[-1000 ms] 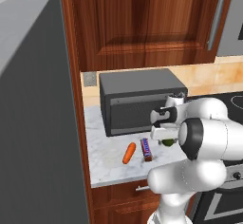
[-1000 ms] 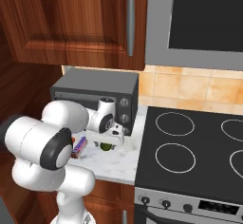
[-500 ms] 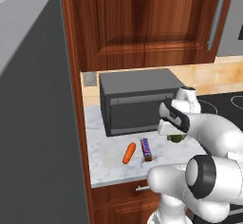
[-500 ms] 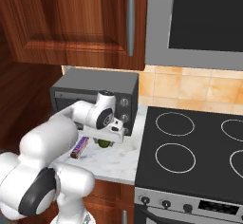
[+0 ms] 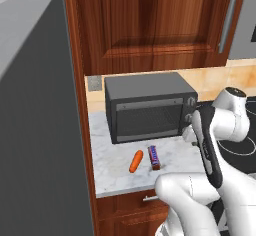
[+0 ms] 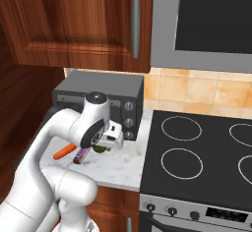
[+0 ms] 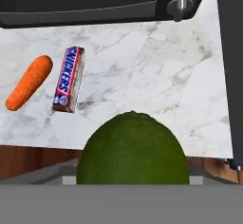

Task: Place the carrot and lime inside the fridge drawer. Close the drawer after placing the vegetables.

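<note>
Orange: one carrot (image 7: 29,82), one snack bar (image 7: 69,79); gripper (image 6: 105,145) clasps one lime (image 7: 133,149).

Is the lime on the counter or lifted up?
Lifted: the lime sits in the gripper, above the counter.

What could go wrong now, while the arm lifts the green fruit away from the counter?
The lime sits between the tool tips, whose contact is hidden, so this round fruit might slip out and roll across the marble counter. The toaster oven stands close behind, so the arm could bump it. The carrot lies beside the snack bar, which could confuse the next grasp.
</note>
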Controlling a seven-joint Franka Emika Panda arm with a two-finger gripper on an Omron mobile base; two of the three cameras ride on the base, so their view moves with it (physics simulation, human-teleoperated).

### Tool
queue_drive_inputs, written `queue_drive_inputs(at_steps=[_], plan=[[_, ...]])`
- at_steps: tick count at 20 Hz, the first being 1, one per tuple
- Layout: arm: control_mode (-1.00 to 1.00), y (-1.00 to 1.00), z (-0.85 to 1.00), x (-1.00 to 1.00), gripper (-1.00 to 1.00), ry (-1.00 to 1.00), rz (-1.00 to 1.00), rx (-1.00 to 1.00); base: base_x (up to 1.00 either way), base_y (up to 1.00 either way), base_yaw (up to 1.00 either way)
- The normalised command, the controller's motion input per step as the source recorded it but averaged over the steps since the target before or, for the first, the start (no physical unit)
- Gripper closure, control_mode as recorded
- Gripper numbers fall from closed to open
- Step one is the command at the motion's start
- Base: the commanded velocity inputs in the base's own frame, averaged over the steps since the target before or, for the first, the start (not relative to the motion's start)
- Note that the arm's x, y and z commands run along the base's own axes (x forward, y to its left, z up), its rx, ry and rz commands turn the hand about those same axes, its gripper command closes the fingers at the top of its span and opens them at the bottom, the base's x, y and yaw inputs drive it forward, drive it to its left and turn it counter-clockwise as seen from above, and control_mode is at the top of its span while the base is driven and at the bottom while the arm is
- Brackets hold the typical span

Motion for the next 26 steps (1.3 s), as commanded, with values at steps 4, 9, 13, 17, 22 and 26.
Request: queue_drive_inputs(at_steps=[4, 9, 13, 17, 22, 26], plan=[[-1.0, 0.1, 1.0, -0.54, 1.0, -0.14, 0.0, 0.0, 0.0, 0.0, 0.0], [-1.0, 0.48, 0.81, -0.3, 1.0, -0.08, 0.0, -0.01, 0.0, 0.0, 0.0], [-1.0, 0.46, 0.25, -0.03, 1.0, 0.0, 0.0, 0.0, 0.0, 0.0, 0.0], [-1.0, 0.44, 0.0, 0.0, 1.0, 0.0, 0.0, -0.06, 0.0, 0.0, 0.0], [-1.0, 0.08, -0.04, -0.1, 1.0, -0.01, -0.01, -0.01, 0.0, 0.0, 0.0], [-1.0, -0.08, 0.0, -0.86, 1.0, -0.17, 0.0, 0.0, 0.0, 0.0, 0.0]])
